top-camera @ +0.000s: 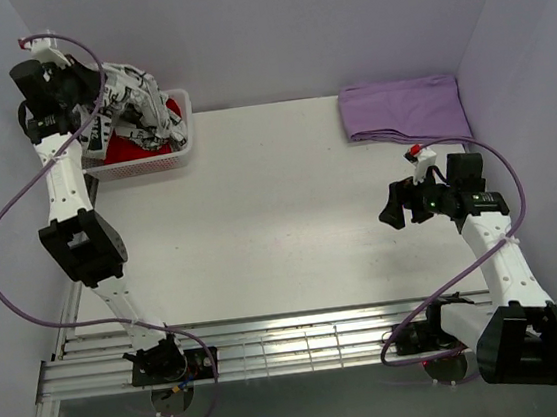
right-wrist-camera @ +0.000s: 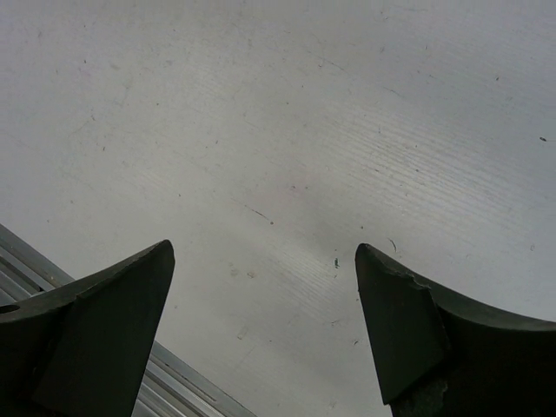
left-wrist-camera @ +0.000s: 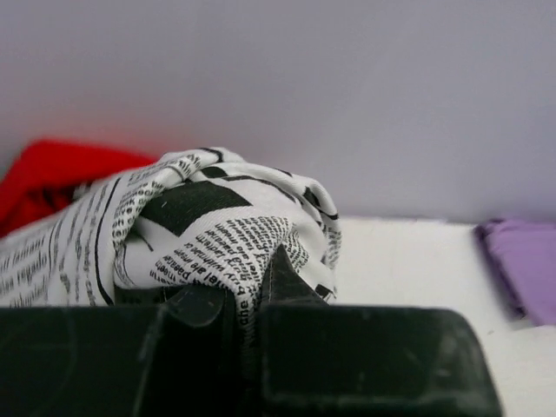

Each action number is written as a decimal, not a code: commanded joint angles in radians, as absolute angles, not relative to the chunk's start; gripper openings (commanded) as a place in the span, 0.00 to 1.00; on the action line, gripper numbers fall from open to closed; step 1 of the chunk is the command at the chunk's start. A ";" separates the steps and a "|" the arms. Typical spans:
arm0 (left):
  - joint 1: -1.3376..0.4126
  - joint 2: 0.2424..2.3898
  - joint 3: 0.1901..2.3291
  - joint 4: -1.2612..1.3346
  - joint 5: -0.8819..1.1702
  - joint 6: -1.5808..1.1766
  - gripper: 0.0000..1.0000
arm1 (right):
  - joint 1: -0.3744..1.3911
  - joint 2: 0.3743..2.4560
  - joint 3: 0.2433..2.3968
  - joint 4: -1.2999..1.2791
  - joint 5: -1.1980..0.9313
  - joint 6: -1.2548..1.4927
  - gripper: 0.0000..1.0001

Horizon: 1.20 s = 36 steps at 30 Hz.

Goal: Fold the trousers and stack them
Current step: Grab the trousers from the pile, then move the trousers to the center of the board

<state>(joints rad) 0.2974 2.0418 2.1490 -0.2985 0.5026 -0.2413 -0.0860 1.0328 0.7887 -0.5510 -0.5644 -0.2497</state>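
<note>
White table (top-camera: pixel 280 218) lies bare under your right gripper (right-wrist-camera: pixel 262 252), its jaws wide apart, while your left gripper (left-wrist-camera: pixel 252 291) pinches a fold of the trousers (left-wrist-camera: pixel 200 226), heaped in the basket (top-camera: pixel 143 166) below it.

A white table (top-camera: pixel 290 217) fills the scene, boxed by 3 pale lilac walls (top-camera: pixel 268 28) at left, far and right. Slotted aluminium rails (top-camera: pixel 293 340) line its near edge. Light is soft and even.

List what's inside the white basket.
The newspaper-print trousers, bunched and pinched by the left gripper, lie over a red cloth. Anything beneath them is hidden.
</note>
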 commanded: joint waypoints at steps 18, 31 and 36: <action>0.017 1.625 2.238 0.629 0.896 -1.035 0.00 | -0.094 0.970 0.861 -0.523 -0.670 -0.275 0.90; -0.212 1.727 2.375 0.584 0.847 -0.893 0.00 | 0.071 0.842 0.674 0.355 -0.899 -0.042 0.90; -0.301 1.707 2.297 0.593 0.888 -0.863 0.00 | 0.452 1.352 0.874 0.676 -0.631 -0.101 0.90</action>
<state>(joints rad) -0.2863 1.7618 2.3299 0.5251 0.9382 -0.8764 0.4156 1.2373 0.8368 0.4515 -0.7868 -0.0868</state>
